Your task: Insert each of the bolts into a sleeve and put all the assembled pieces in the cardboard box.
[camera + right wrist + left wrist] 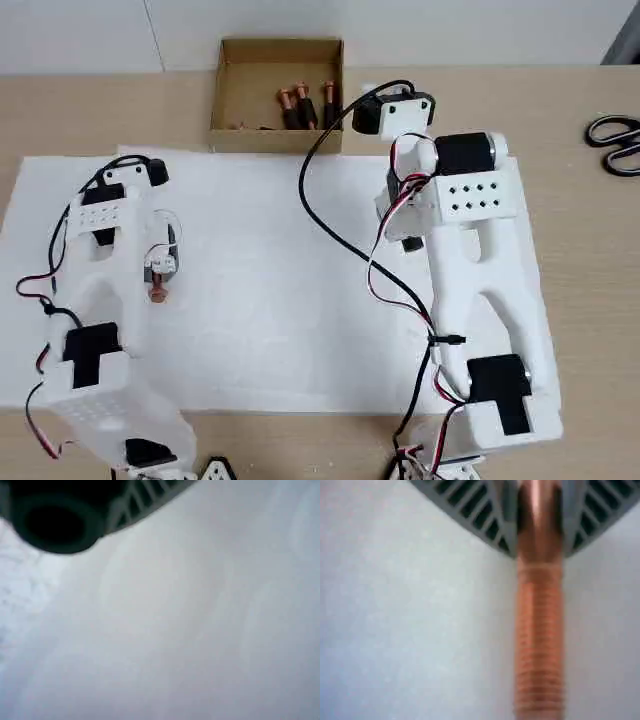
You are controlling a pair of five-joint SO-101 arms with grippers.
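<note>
1. The left gripper point(538, 540) is clamped on the smooth upper part of the copper-coloured threaded metal bolt point(540, 640). The threaded end sticks out free beyond the jaw tips.
2. In the high view the bolt hangs at the left gripper over the white paper sheet point(270, 300). As far as we can tell, its long axis runs on from the jaws.
3. The short black tubular sleeve point(52, 525) sits against a ribbed grey jaw of the right gripper point(408, 240), with its open bore facing that wrist camera. We judge the jaws closed on it.
4. The next move turns on one relation. The sleeve lies well apart from the bolt, across the sheet on the left arm's right. We think the threaded tip and the bore must be brought onto one line before they can meet.
5. The brown cardboard box point(225, 95) stands beyond the sheet, nearer the right arm, with several copper-and-black assembled pieces point(305, 105) inside.
</note>
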